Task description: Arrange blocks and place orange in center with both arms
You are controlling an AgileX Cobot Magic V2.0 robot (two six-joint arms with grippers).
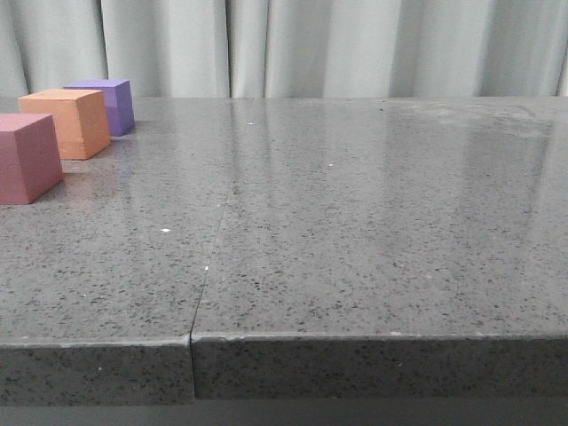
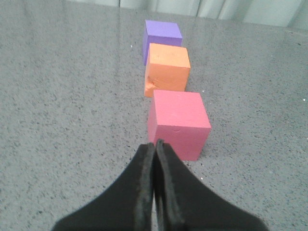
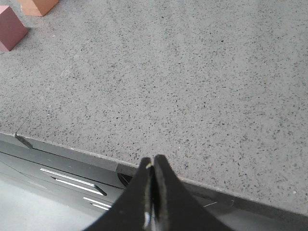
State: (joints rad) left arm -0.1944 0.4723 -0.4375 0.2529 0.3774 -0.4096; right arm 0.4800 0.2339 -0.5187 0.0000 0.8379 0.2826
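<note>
1. We find the right gripper (image 3: 153, 161) nearest, at the front edge of the table (image 1: 355, 266). Its two black fingers are pressed together tip to tip, with nothing between them.

2. The tabletop is grey speckled stone. In the front view a seam (image 1: 213, 257) runs from the front edge away toward the curtain, slightly left of centre. Neither gripper shows in that view.

3. We find the left gripper (image 2: 155, 144) clenched as well, its fingers meeting with no gap and gripping nothing. The tips sit just short of the pink-red cube (image 2: 179, 124); we cannot tell whether they touch it.

4. The three blocks stand in a file at the table's far left, about ten o'clock from the table's middle in the front view. The pink-red cube (image 1: 27, 158) is nearest and is cut by the picture's left edge.

5. The orange cube (image 1: 69, 122) stands next, at twelve o'clock from the pink-red one in the left wrist view, in the middle of the file. A narrow gap separates the two. Its near face carries a crease mark (image 2: 151, 85) at one lower corner.

6. The purple cube (image 1: 114, 104) stands farthest, directly behind the orange cube (image 2: 167, 69). Whether the two touch we cannot tell.

7. A pale pleated curtain (image 1: 355, 44) closes the scene behind the table.
</note>
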